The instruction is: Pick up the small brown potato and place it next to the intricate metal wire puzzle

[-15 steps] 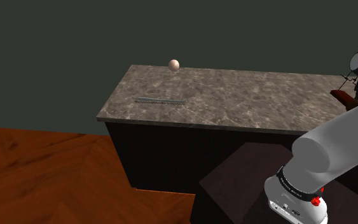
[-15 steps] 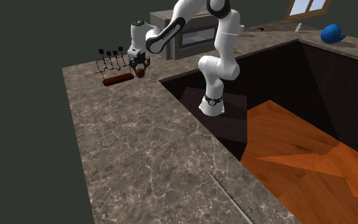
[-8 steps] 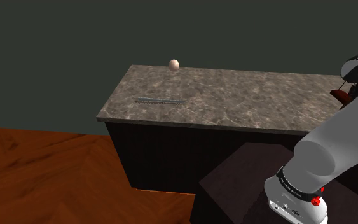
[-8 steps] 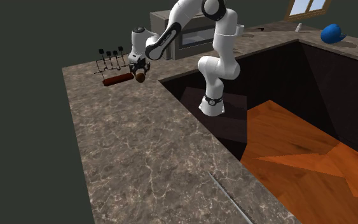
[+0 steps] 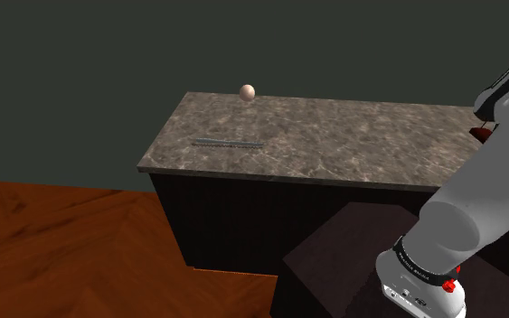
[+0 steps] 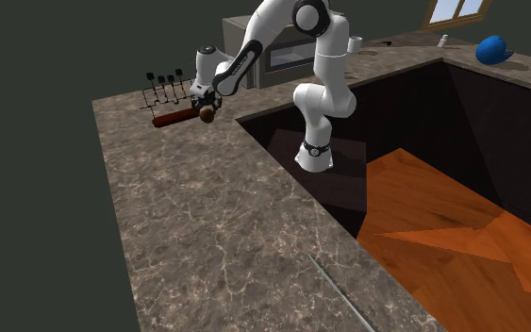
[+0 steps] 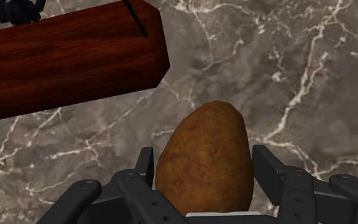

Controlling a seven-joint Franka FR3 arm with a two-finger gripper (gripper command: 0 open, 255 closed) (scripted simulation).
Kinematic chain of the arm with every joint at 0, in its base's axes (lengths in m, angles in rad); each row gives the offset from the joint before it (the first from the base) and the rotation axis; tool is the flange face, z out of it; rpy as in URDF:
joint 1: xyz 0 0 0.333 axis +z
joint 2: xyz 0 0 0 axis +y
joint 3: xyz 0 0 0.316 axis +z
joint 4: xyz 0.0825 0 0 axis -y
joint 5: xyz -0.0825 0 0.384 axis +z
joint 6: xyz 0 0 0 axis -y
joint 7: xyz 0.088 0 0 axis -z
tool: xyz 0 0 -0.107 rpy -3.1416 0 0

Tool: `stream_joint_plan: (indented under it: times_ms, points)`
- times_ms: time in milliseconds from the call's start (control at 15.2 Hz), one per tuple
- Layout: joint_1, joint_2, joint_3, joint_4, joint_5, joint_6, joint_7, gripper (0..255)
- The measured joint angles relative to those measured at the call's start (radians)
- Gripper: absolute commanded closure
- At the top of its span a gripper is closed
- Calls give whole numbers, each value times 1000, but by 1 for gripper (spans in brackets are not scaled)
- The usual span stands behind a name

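My gripper (image 7: 204,170) is shut on a small brown potato (image 7: 203,153), one black finger (image 7: 144,167) on each side of it. In the second exterior view the gripper (image 6: 207,109) holds the potato (image 6: 207,116) just above the marble counter (image 6: 207,236), close beside the wire puzzle (image 6: 162,91). The puzzle has dark wire posts standing on a reddish-brown wooden base (image 6: 174,119). In the wrist view the end of that base (image 7: 69,57) lies on the counter a little ahead of the potato. One end of the base (image 5: 480,133) peeks out beside the arm in the shoulder view.
A pale egg-shaped ball (image 5: 248,91) and a thin grey strip (image 5: 229,143) lie at the counter's other end. A microwave (image 6: 282,52) stands behind the arm, a blue object (image 6: 492,49) on a far counter. The counter edge drops to the stand and wooden floor (image 6: 461,236).
The gripper, still holding the potato, has sunk toward the counter and drawn nearer the puzzle's wooden base. In the shoulder view the hand has slid out of sight behind the arm.
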Motion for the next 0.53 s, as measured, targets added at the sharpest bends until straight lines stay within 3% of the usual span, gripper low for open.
stream_joint_plan:
  times_ms: [132, 198, 528]
  points:
    - [-3, 7, 2, 2, 11, -3, -10, 255]
    - [-7, 13, 5, 5, 23, -8, -19, 0]
    - [-10, 15, 2, -1, 26, -29, -21, 0]
